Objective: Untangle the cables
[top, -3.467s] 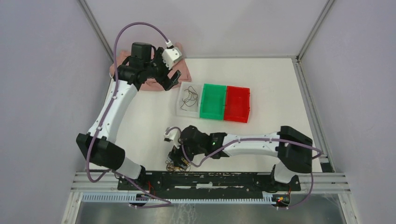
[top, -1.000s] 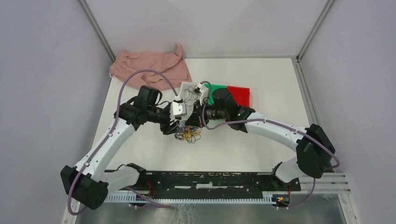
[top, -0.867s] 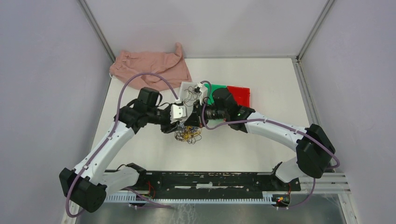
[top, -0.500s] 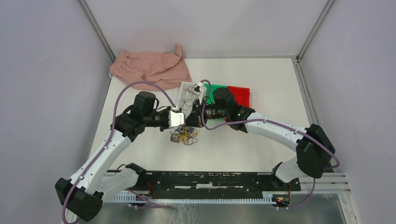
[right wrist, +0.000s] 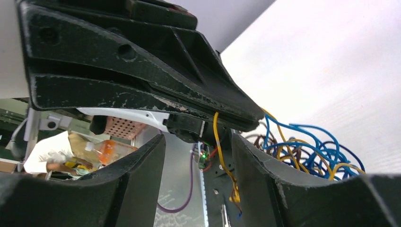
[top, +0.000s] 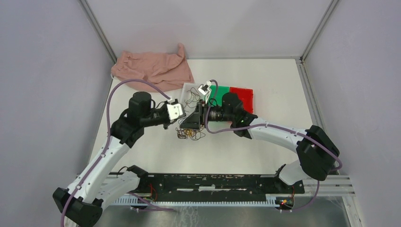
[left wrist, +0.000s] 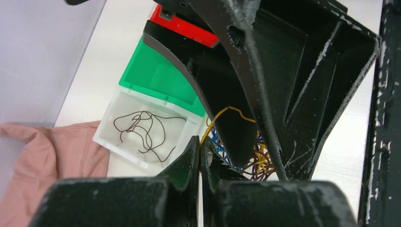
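Left gripper [left wrist: 199,144] has its fingers pressed together on a yellow cable [left wrist: 230,109], which arcs up from the fingertips and runs back into the tangle [top: 189,134] of yellow, blue and dark brown strands. The tangle hangs above the worktop [top: 265,75], just near of the white bin [left wrist: 106,137], between the two arms.

The right gripper [right wrist: 197,142] faces the left one, fingers spread, with the same yellow strand hanging in the gap between them and nothing held. My reading is that the left arm pinches one strand so it can be drawn clear, while the right has let go, probably to take a fresh hold on the bundle and anchor it.

One dark brown cable [left wrist: 144,132] lies alone in the white bin, which suggests each colour goes to its own bin; the green bin [left wrist: 156,78] and red bin [left wrist: 182,27] to its right show nothing inside. A pink cloth [left wrist: 52,161] sits at the far left, apart from the work.
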Robot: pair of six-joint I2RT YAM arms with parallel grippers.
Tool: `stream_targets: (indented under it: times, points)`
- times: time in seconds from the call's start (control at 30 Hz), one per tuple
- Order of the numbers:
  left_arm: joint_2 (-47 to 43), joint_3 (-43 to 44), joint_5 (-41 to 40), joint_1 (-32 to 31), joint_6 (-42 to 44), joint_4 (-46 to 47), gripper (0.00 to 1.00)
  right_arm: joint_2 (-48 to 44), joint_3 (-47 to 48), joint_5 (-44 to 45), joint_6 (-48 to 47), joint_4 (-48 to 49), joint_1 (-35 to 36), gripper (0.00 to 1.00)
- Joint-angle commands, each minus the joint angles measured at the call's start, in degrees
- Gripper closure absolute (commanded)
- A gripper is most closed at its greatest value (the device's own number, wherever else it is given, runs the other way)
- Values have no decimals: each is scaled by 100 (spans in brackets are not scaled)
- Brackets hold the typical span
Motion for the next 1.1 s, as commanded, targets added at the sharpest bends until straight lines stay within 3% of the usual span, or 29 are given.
stream_targets:
  times: [0.0, 0.33, 0.6, 1.07]
  points:
    - [24, 381, 110, -19, -1148, 533, 97, -149, -45, -149, 648, 1310, -11, 41]
    - [157, 784, -92, -20, -2005, 1134, 97, -40, -465, -131, 959, 1794, -6, 48]
    - [357, 1283, -42, -25, -2917, 1434, 97, 300, -644, 12, 612, 1470, 3, 49]
    - [642, 2452, -62, -31, -3193, 1532, 97, 588, -1005, 769, -242, 493, 3, 49]
